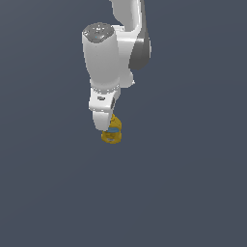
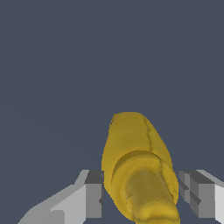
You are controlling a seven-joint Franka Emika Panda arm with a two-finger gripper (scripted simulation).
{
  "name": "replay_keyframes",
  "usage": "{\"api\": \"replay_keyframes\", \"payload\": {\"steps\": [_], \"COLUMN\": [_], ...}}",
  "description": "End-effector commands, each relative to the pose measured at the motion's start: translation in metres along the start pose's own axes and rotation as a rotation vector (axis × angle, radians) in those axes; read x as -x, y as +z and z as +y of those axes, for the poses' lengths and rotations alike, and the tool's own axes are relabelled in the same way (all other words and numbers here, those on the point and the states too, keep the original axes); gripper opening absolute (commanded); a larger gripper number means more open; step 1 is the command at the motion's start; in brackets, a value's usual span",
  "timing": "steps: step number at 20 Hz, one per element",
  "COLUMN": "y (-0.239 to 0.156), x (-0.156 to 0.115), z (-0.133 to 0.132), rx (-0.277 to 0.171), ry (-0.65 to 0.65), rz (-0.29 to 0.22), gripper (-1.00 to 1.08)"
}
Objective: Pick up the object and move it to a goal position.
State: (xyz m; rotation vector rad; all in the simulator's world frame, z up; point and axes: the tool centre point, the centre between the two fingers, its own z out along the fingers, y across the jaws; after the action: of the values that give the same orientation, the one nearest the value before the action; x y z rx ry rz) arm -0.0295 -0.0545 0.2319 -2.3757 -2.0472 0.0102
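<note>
The gripper (image 2: 142, 192) is standing with its two grey fingers (image 2: 93, 199) on either side of the yellow squeeze bottle (image 2: 133, 148), one finger seeming to be touching the bottle's side while the other is sitting just beside it with a thin gap showing; whether it is actually pinching the bottle is hard to tell from the wrist view. In the exterior view the gripper (image 1: 107, 126) is pointing downward with the bottle (image 1: 113, 130), its light blue label facing the camera, tucked at the fingertips. The white arm (image 1: 103, 62) is rising above it against the plain dark grey-blue surface (image 1: 193, 183).
</note>
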Motion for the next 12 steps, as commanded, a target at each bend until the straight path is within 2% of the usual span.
{"api": "replay_keyframes", "payload": {"steps": [1, 12], "y": [-0.026, -0.131], "x": [-0.01, -0.06], "z": [0.004, 0.02], "rx": [0.009, 0.009], "ry": [0.0, 0.0], "rz": [0.0, 0.0], "gripper": [-1.0, -1.0]}}
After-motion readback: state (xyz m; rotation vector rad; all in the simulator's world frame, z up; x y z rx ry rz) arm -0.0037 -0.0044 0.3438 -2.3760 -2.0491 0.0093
